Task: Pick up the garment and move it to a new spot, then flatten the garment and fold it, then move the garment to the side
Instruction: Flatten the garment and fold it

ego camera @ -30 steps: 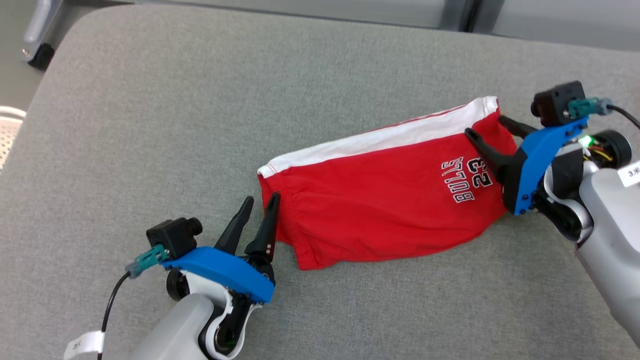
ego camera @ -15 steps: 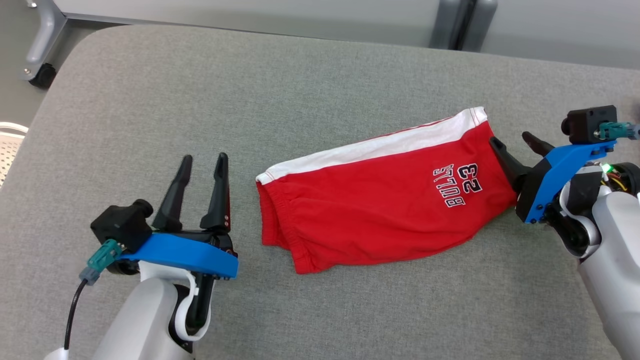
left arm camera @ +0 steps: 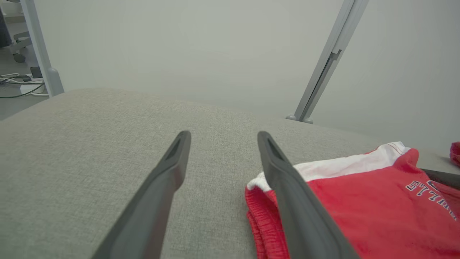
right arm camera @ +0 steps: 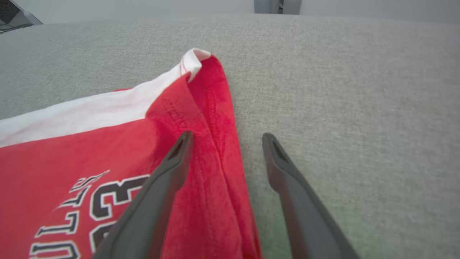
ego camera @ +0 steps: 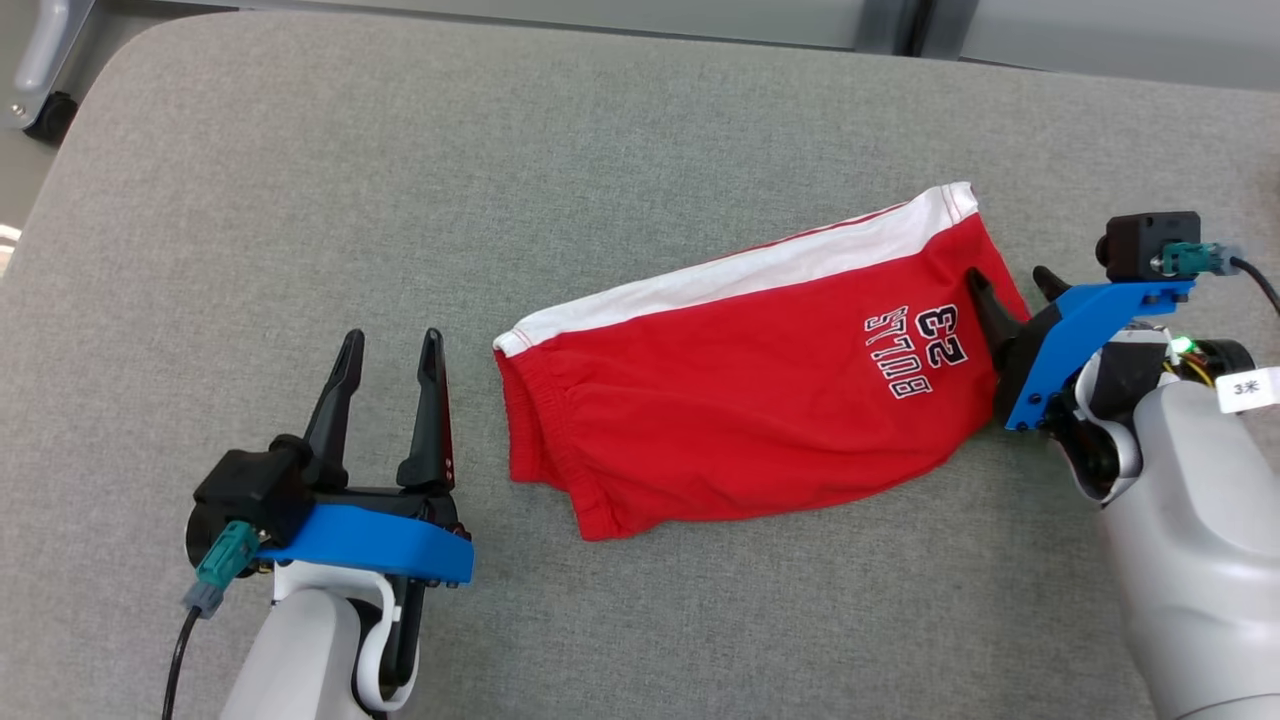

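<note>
Garment (ego camera: 740, 420): soft matt knit cloth, gathered elastic hem. Table cover (ego camera: 400, 200): coarse woven grey fabric, matt. Left gripper (ego camera: 392, 335) and right gripper (ego camera: 1008, 272): matt dark plastic (blue mounts (ego camera: 370, 540) smooth plastic, slight sheen). Frame post (left arm camera: 323, 68): smooth painted metal.

A grey woven padded surface (ego camera: 300, 200) with a rounded edge and corner spans the work area. Beyond its far left corner in the head view, a pale metal leg (ego camera: 45, 45) comes down to a black wheel (ego camera: 50, 115) on the floor. Behind the surface rises a pale wall panel (left arm camera: 179, 46), and a slanted grey metal post (left arm camera: 325, 68) stands against it, its foot just past the surface's far edge. In the left wrist view another grey post (left arm camera: 37, 46) stands at the left, with cables (left arm camera: 14, 77) and a flat white box (left arm camera: 30, 88) on the floor near it. A small red shape (left arm camera: 455, 153), too cropped to identify, sits at that view's right edge.
</note>
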{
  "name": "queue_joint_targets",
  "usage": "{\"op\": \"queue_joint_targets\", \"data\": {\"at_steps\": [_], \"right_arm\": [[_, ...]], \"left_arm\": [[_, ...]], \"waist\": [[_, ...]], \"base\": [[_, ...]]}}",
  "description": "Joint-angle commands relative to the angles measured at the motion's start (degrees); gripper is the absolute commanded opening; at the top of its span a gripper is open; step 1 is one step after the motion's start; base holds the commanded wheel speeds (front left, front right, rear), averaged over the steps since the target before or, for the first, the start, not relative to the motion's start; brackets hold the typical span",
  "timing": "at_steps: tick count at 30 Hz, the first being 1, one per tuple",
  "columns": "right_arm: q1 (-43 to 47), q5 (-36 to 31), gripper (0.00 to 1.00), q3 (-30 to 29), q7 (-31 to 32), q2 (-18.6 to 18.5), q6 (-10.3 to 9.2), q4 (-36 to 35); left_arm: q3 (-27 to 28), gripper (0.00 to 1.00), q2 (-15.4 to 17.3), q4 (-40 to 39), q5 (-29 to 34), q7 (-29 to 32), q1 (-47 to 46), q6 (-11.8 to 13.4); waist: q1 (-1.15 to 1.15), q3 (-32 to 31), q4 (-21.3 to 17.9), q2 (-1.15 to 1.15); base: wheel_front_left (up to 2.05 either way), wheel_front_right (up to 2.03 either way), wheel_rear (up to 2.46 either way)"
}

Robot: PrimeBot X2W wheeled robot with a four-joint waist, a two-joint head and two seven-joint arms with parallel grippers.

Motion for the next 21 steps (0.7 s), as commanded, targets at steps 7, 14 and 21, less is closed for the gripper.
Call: {"op": "queue_joint_targets", "data": {"at_steps": [7, 14, 21], "right_arm": [[-0.2, -11.4, 1.00, -8.0, 0.6, 5.2, 0.02, 2.9], [1.5, -19.5, 0.16, -9.1, 3.9, 7.5, 0.04, 5.0], [0.8, -21.3, 0.00, -10.4, 2.7, 7.4, 0.00, 3.9]], "left_arm": [[2.1, 1.00, -1.4, 0.7, 1.0, -0.2, 1.0, -1.5], [1.6, 1.00, -2.0, 1.8, 0.3, -0.2, 1.0, -1.9], [0.2, 1.00, -2.0, 2.2, -0.6, -0.2, 0.1, -1.9]], "waist": [[0.00, 0.7, 1.4, 0.01], [0.00, 0.6, 2.0, 0.01], [0.00, 1.0, 2.1, 0.01]], "base": [[0.00, 0.00, 0.00], [0.00, 0.00, 0.00], [0.00, 0.00, 0.00]]}}
